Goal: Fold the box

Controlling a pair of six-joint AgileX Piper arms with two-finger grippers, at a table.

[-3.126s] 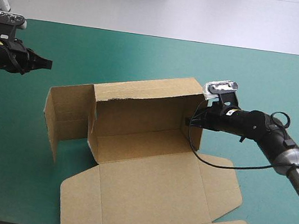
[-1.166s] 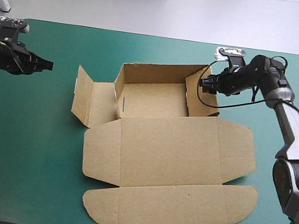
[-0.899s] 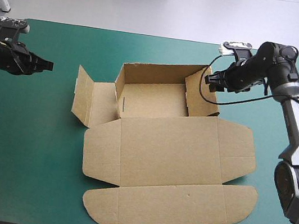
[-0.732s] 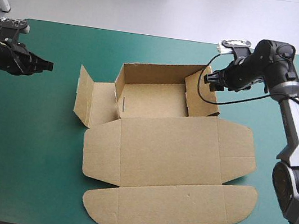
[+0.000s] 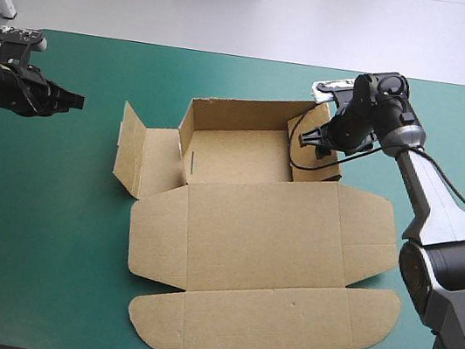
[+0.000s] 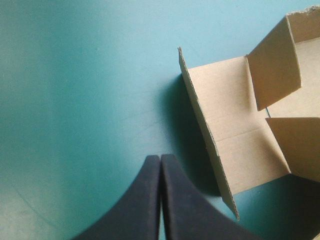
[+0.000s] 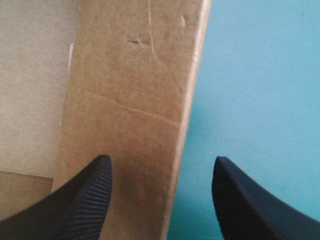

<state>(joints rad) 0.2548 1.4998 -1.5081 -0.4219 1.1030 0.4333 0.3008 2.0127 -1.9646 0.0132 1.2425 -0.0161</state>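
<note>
High view puts the brown box [image 5: 259, 232] in the middle of the table [image 5: 37, 232], whose cover is teal-green. Its open tray [image 5: 240, 154] sits toward the table's far edge, with walls raised at the back and at both ends. The lid [image 5: 282, 311] lies flat from the tray's front out to near the table's near edge, ending in a long rounded flap. At the tray's left end a side panel lies flat on the cover, and its outer flap [image 5: 129, 147] stands upright, toward the table's left edge.

The right gripper [image 5: 309, 139] is at the tray's right wall [image 5: 324, 164], about midway along that wall. In the right wrist view its black fingers [image 7: 82, 200] stand wide apart, open and holding nothing. The wall's edge runs ahead between them, with one finger over the brown board and the other over bare teal-green cover outside the box. Whether either finger touches the board cannot be told.

The left gripper [image 5: 74, 100] hovers near the table's left edge, well apart from the box, and points toward the upright flap. In the left wrist view its fingers are pressed together into a single point with nothing between them. The upright flap stands ahead of the tip and off to one side, with bare cover between them. The flat side panel and the tray's left wall lie beyond it.
</note>
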